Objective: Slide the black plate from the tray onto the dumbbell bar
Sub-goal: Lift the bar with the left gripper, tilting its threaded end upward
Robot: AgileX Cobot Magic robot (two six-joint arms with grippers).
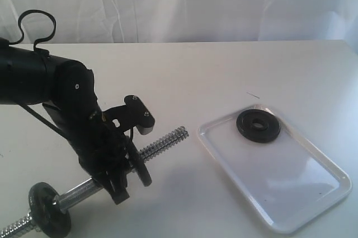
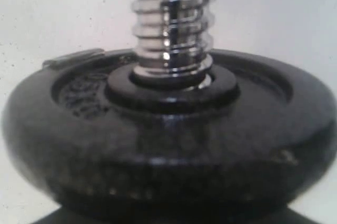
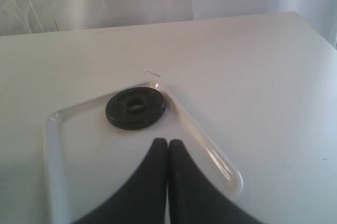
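The dumbbell bar [image 1: 165,141] lies slanted on the table at the lower left, its threaded end pointing toward the tray [image 1: 302,193]. My left gripper [image 1: 130,176] is shut on the bar, beside a black plate [image 1: 142,165] that stands on edge with the bar through its hole. Up close in the left wrist view, this plate [image 2: 168,145] fills the picture and the threaded bar [image 2: 171,23] comes out of its centre; the fingers are hidden. This plate [image 1: 49,209] sits on the bar's near end. A further black plate [image 1: 258,126] lies flat in the tray. My right gripper [image 3: 168,142] hangs shut and empty in front of the tray [image 3: 79,171], short of that plate [image 3: 136,108].
The white table runs back to a white curtain. A thin dark mark [image 1: 253,95] lies on the table just behind the tray. The left arm's bulky black body [image 1: 50,87] and its cable loop [image 1: 36,25] fill the left side.
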